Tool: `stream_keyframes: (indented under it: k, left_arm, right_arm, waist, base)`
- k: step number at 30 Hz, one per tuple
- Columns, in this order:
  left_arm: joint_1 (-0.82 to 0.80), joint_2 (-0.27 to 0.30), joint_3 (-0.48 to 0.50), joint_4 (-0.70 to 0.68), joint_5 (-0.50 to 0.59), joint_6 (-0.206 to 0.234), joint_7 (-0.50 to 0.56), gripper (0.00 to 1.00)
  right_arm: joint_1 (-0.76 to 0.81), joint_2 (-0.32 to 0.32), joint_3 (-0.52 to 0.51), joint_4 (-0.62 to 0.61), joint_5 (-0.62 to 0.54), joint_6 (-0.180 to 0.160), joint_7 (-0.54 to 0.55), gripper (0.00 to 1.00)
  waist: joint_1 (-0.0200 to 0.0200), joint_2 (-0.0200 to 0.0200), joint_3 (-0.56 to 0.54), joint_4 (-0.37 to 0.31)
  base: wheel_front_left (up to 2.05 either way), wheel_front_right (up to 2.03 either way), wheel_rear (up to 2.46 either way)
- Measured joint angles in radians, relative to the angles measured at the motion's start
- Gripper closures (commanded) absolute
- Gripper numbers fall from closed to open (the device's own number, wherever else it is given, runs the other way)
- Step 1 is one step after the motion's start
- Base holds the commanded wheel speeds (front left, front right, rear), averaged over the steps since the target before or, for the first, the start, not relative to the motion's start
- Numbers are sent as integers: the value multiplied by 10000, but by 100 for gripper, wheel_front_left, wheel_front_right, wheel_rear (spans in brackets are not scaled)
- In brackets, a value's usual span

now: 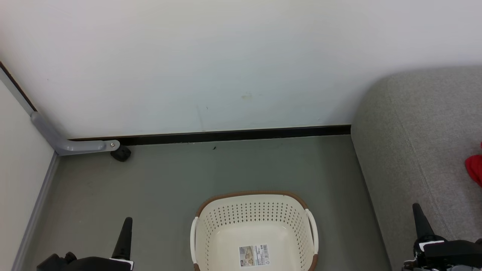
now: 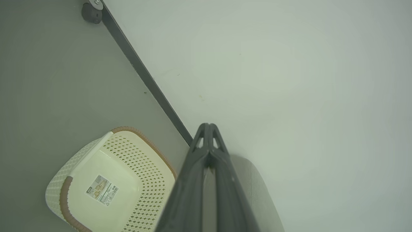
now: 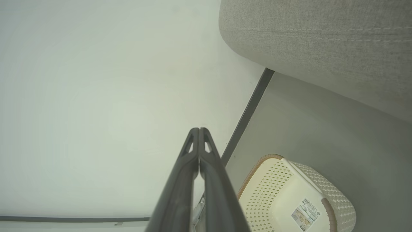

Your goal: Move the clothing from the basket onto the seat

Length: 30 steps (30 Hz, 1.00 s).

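**At the closing check, with nothing gripped**

Looks to be at the tail of the job. Finds the oval cream-white perforated plastic laundry basket [image 1: 256, 212] on the grey floor [image 1: 158, 180], bare inside apart from a label sticker [image 1: 254, 255] on its bottom. Spots a bit of the soft bright red clothing [image 1: 475, 169] at the right border of the head view, lying on the big grey fabric sofa seat [image 1: 414, 143], well apart from the basket. Cannot count the garments, cut off there by the frame edge.

Calls next, at a guess, for a turn of the head towards the seat to confirm every garment there, and for no further reach into the basket. Risks little beyond a piece sliding off the rounded cushion edge.

Shows the left hand [image 1: 127, 222] low at the left of the basket, long dark fingers pressed together at the tips, clenched on nothing and touching nothing. Shows the right hand [image 1: 417, 210] the same way, low against the sofa's side in the head view, fingers tip to tip and empty. Puts the sofa and the basket clear of those fingertips in the right wrist view.
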Motion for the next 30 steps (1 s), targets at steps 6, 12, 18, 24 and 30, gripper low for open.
stream_keyframes:
  k: [6,12,18,24,30]
  left_arm:
    - [-188,-123,288,21,-625,-92,192,100]
    - [-236,-219,579,33,-1248,-263,378,100]
    - [-391,-322,869,40,-1885,-357,579,100]
    - [-444,-416,1114,52,-2426,-443,738,100]
    - [-545,-443,1172,59,-2656,-518,798,100]
  right_arm:
    - [-77,0,-153,-52,865,21,199,100]
    - [-132,0,-320,-117,1678,90,399,100]
    - [-248,-2,-481,-180,2546,146,648,100]
    - [-284,-2,-616,-226,3264,190,813,100]
    - [-319,-4,-658,-249,3430,192,884,100]
  waist:
    - [0,0,15,19]
    - [0,0,30,38]
    - [0,0,45,56]
    - [0,0,57,72]
    - [0,0,59,74]
  base:
    - [0,0,0]
    - [0,0,0]
    - [0,0,0]
    - [0,0,0]
    - [0,0,0]
